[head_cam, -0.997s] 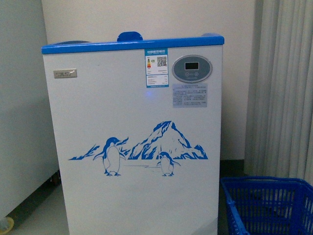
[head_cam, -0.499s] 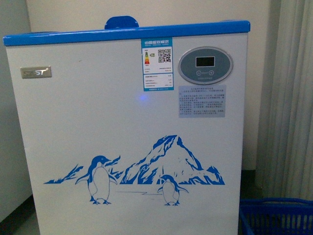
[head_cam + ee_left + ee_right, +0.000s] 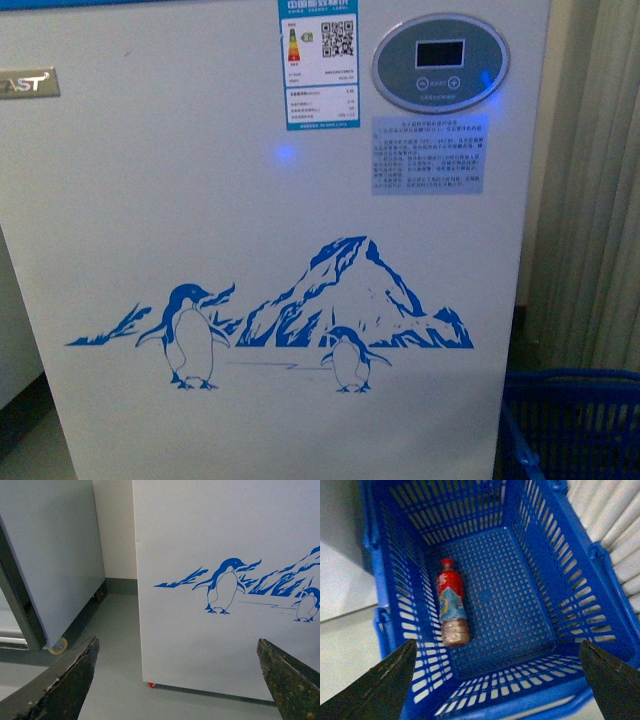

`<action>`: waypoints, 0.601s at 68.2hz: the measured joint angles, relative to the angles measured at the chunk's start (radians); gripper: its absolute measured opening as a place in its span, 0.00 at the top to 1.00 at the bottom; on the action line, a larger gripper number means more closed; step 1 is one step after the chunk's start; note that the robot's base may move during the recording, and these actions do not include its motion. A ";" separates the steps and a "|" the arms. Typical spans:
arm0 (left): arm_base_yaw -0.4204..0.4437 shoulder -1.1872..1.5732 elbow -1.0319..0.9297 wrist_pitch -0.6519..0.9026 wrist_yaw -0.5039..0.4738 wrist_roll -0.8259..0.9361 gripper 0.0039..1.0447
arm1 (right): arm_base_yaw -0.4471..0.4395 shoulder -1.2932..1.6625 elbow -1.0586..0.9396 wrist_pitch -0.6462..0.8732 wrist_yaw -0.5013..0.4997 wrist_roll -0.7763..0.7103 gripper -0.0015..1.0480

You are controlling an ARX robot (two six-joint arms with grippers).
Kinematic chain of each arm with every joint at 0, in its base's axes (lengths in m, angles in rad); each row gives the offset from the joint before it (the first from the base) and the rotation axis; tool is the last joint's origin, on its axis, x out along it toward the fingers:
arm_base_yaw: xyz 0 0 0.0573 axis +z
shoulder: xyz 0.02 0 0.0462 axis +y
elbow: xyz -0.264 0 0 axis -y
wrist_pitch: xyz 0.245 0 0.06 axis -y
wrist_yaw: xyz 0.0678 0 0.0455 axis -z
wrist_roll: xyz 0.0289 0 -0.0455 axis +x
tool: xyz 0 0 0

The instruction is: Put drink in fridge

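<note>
The fridge (image 3: 250, 220) fills the front view: a white front with blue penguin-and-mountain print and an oval grey display (image 3: 440, 62); its top and lid are almost out of view. It also shows in the left wrist view (image 3: 200, 540), with a red caster (image 3: 151, 684). The drink (image 3: 451, 608), a bottle with red cap and red-and-blue label, lies on its side in a blue basket (image 3: 540, 570) in the right wrist view. My right gripper (image 3: 497, 677) is open and empty above the basket. My left gripper (image 3: 177, 672) is open and empty, facing the fridge's lower front.
A taller grey-white cabinet (image 3: 55, 555) stands to the fridge's left with a gap of grey floor (image 3: 110, 645) between. The blue basket (image 3: 570, 420) sits on the floor at the fridge's right, in front of pale curtains (image 3: 590, 200).
The front view has closed in on the fridge: its blue top rim has mostly left the frame and the print and display look larger. The basket has slid toward the frame's lower right corner.
</note>
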 joint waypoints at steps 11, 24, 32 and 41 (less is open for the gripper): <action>0.000 0.000 0.000 0.000 0.000 0.000 0.08 | -0.005 0.481 0.158 0.163 -0.043 -0.039 0.07; 0.000 0.000 0.000 0.000 0.000 0.000 0.08 | -0.004 0.860 0.353 0.234 -0.089 0.019 0.07; 0.000 0.000 0.000 0.000 0.000 0.000 0.08 | -0.006 1.032 0.462 0.267 -0.123 0.098 0.07; 0.000 0.000 0.000 0.000 0.000 0.000 0.08 | -0.012 1.198 0.577 0.271 -0.152 0.182 0.07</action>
